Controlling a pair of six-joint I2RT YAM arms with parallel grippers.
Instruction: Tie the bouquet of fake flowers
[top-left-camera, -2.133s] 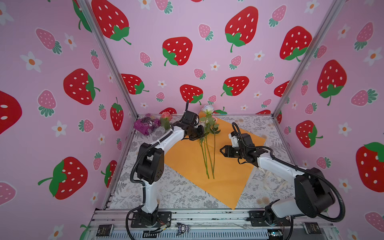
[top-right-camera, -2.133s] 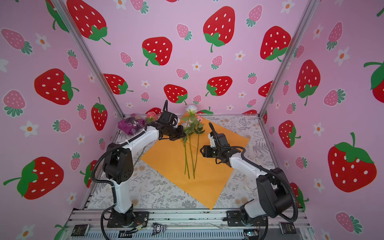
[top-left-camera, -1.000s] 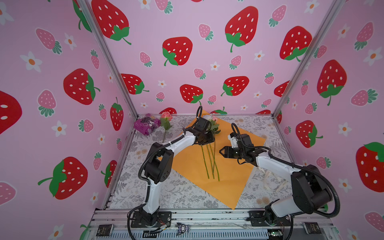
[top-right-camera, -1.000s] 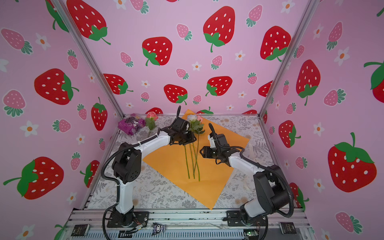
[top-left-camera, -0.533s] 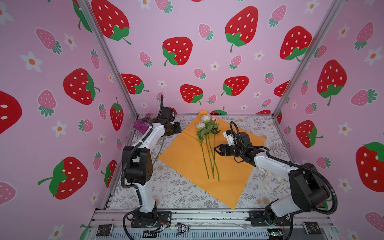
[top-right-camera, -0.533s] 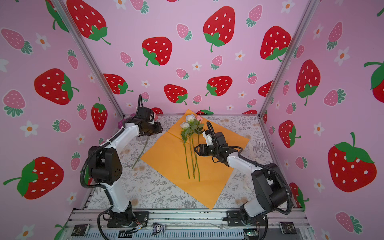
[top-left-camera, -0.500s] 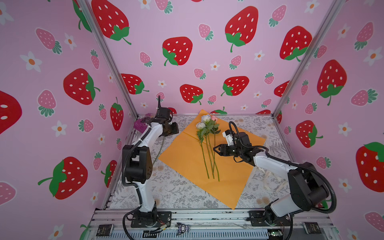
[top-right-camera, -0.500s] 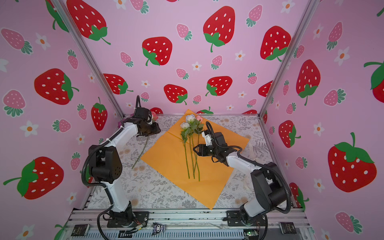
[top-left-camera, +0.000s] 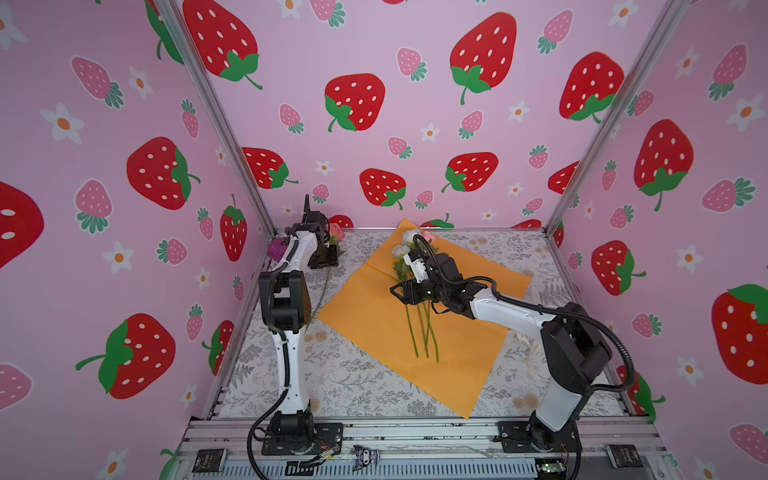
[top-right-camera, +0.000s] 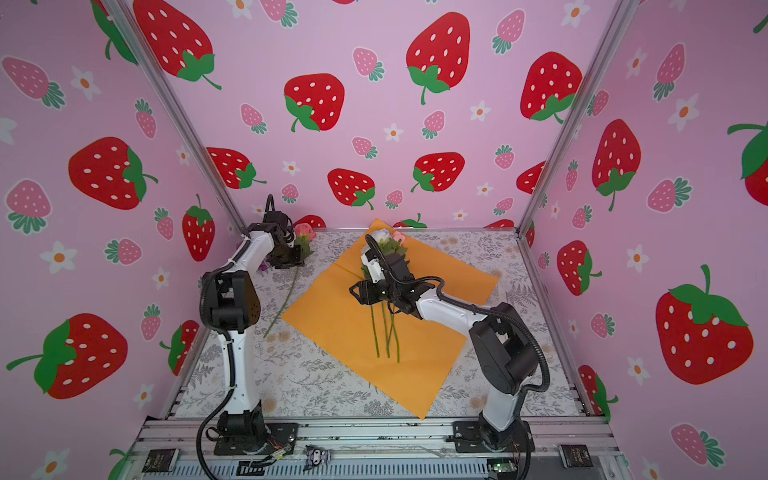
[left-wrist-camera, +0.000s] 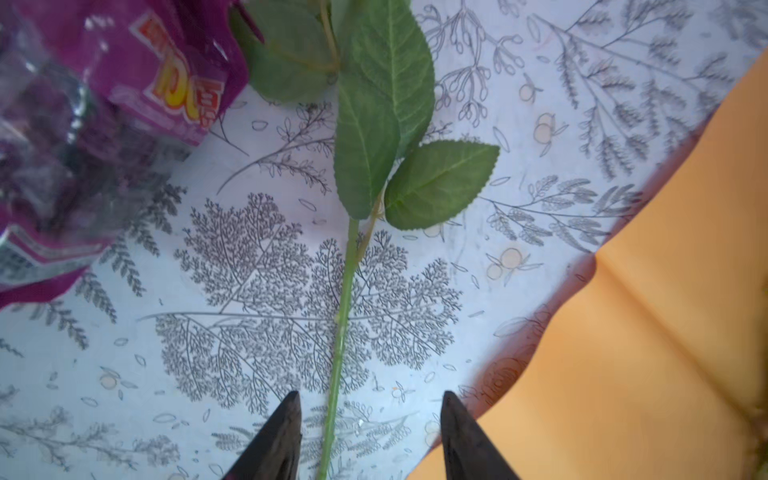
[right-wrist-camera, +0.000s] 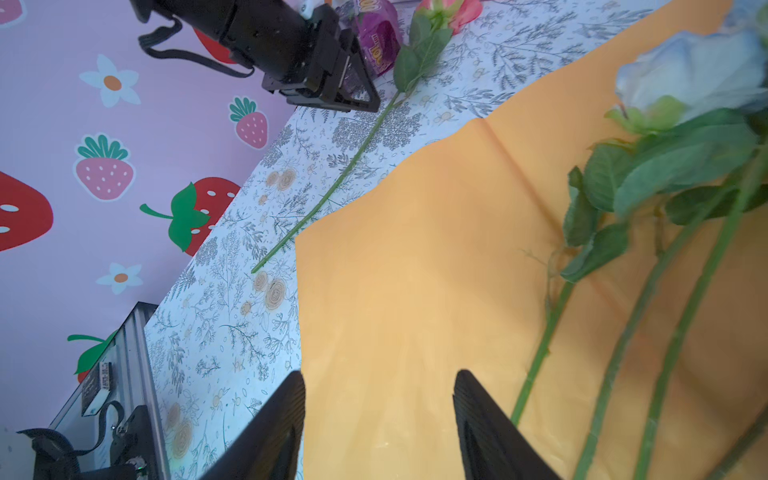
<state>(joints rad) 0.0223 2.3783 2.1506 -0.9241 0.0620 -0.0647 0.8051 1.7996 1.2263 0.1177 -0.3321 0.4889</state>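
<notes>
The bouquet of fake flowers lies on orange wrapping paper (top-left-camera: 365, 328) (top-right-camera: 332, 328): three green stems (top-left-camera: 424, 336) (top-right-camera: 387, 336) (right-wrist-camera: 540, 357) with white and pink heads (top-left-camera: 409, 243) toward the back. My right gripper (top-left-camera: 397, 291) (top-right-camera: 356, 291) (right-wrist-camera: 380, 386) hovers open above the paper, just left of the stems, nothing between its fingers. A separate pink rose (top-left-camera: 336, 230) (top-right-camera: 305, 230) lies off the paper at the back left. My left gripper (top-left-camera: 328, 259) (top-right-camera: 296, 259) (left-wrist-camera: 370, 415) is open, its fingers astride that rose's stem (left-wrist-camera: 345, 291) without pinching it.
A crinkly purple packet (left-wrist-camera: 104, 83) (right-wrist-camera: 376, 37) sits in the back left corner beside the lone rose. A pale ribbon-like strip (top-left-camera: 531, 353) lies on the floral cloth at the right. Strawberry-print walls close in three sides; a metal rail (top-left-camera: 415, 432) runs along the front.
My left gripper has left the flower heads on the paper and swung to the back left, over the lone rose's stem. My right gripper has shifted left across the three stems.
</notes>
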